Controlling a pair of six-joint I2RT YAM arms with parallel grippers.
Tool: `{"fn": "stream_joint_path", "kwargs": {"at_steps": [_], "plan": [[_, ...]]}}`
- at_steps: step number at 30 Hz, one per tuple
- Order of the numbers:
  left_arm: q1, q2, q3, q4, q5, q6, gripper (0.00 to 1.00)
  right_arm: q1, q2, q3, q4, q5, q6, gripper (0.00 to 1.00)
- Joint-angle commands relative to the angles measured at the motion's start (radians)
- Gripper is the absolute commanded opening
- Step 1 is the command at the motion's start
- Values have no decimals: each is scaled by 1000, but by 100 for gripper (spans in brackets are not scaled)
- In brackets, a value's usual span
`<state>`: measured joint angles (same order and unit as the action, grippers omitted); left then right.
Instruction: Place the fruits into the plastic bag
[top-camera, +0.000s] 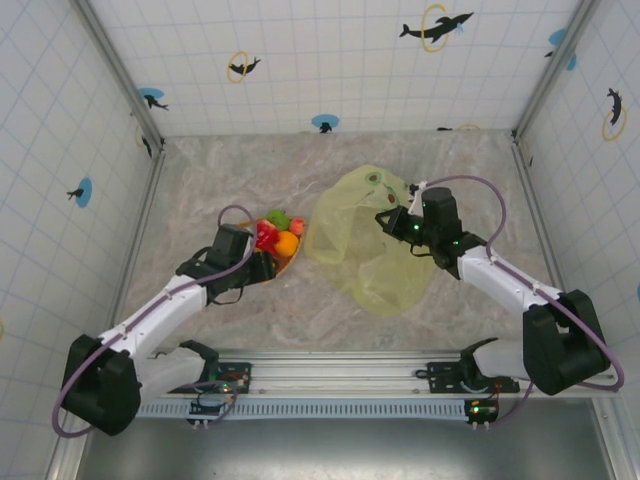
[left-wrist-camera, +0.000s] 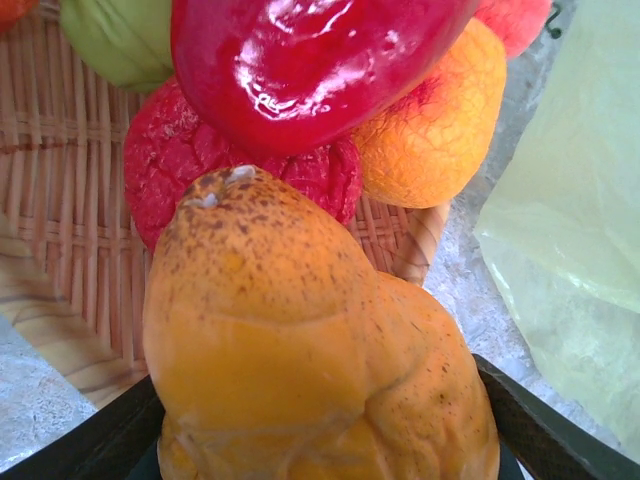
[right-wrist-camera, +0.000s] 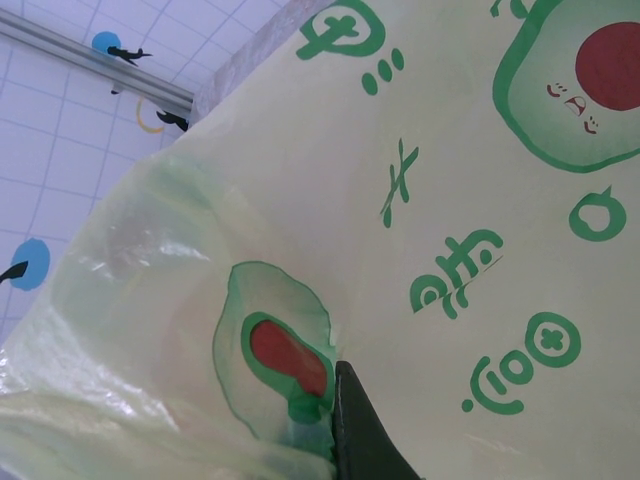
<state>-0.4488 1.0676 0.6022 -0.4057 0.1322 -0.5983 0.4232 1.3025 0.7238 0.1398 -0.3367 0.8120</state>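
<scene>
Going by how things lie, the task is barely begun. All the fruits sit heaped on the flat woven wicker plate, and I can make out none through the large translucent yellow-green plastic bag printed with green avocados, which lies just right of the plate.

The left gripper reaches over the plate's near edge. Its jaws flank the speckled yellow-orange pear-shaped fruit; whether they already pinch it I cannot tell. The right gripper, on the far side of the bag from the plate, is clamped on the bag's film.

Counted:
- One plate and one bag.
- At least six fruits on the plate:
  - the yellow-orange pear
  - a glossy red fruit
  - a bumpy red fruit
  - a bumpy orange fruit
  - a green fruit
  - a further red fruit

An orange sliver at the picture's corner may be a seventh.
</scene>
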Motion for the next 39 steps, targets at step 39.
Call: {"fn": "stream_joint_path", "kwargs": {"at_steps": [39], "plan": [[-519,533,160,872,-224,106,65,25,-105,-157,336,-74,458,0]]}}
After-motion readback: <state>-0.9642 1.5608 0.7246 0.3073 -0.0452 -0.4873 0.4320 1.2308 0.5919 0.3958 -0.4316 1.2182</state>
